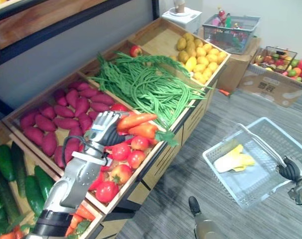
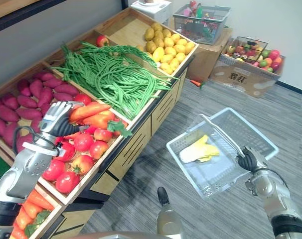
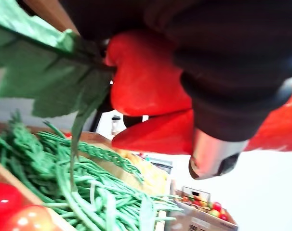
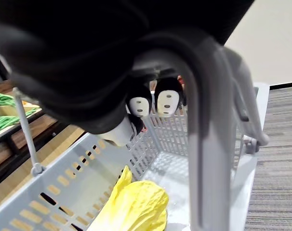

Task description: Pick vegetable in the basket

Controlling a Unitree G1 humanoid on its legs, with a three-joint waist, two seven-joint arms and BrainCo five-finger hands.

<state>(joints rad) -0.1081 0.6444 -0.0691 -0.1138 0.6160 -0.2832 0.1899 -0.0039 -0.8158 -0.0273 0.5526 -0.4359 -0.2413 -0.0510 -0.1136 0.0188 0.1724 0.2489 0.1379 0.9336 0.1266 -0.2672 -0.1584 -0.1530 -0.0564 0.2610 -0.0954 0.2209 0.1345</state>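
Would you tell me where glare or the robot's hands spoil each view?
Left eye view: white glare spots on the round red tomatoes; left wrist view: the left hand hides part of the orange carrots it grips; right wrist view: the right hand and curved grey basket handle partly mask the white slotted plastic basket.

Open floor lay between the stall and my basket, a free lane for my left hand with its carrots. The handle, gripped in my right hand, crossed the basket's mouth. A yellow cabbage filled the corner nearest the stall, and the rest of the bottom was bare.
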